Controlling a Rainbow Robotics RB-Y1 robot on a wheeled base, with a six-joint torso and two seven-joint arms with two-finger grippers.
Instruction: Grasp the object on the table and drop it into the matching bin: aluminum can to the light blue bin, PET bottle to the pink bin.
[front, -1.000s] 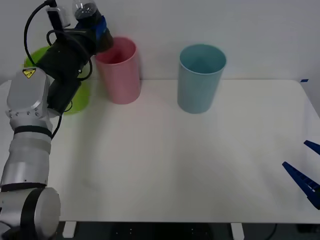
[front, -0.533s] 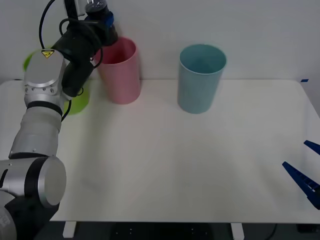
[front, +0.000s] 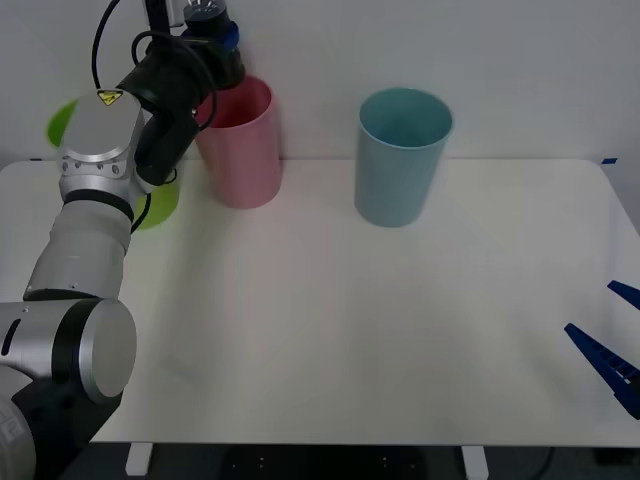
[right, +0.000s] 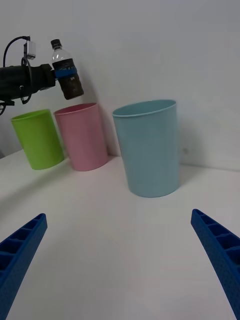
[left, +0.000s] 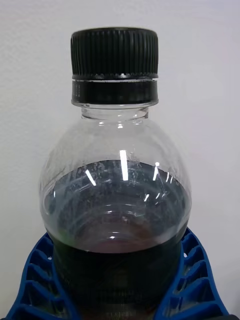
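1. A wide white flat tabletop with rounded corners (front: 330, 330) stands against a plain pale wall, and three tall cup-shaped plastic bins stand in a row along its far edge.
2. Farthest to the robot's left stands a lime green plastic bin (right: 38, 138), partly hidden behind the left arm in the front view.
3. The left gripper (front: 215, 45) is raised in the air over the near-left rim of the next bin, its blue ribbed fingers (left: 37, 280) clenched around the middle of the small clear plastic PET bottle with a black screw cap and dark label band (right: 65, 70).
4. The bottle is upright, cap on top, its base hanging just above the bin's opening and touching nothing but the fingers.
5. Below it stands the tall pink plastic bin with a round rim and tapering base (front: 240, 140), just beside the green one.
6. Farther to the right, apart from the pink one, stands the tall pale blue plastic bin (front: 402, 155) of the same shape.
7. The right gripper (right: 120, 250) waits well above the table's near right edge, well apart from the bins, its blue fingers spread wide and holding nothing.
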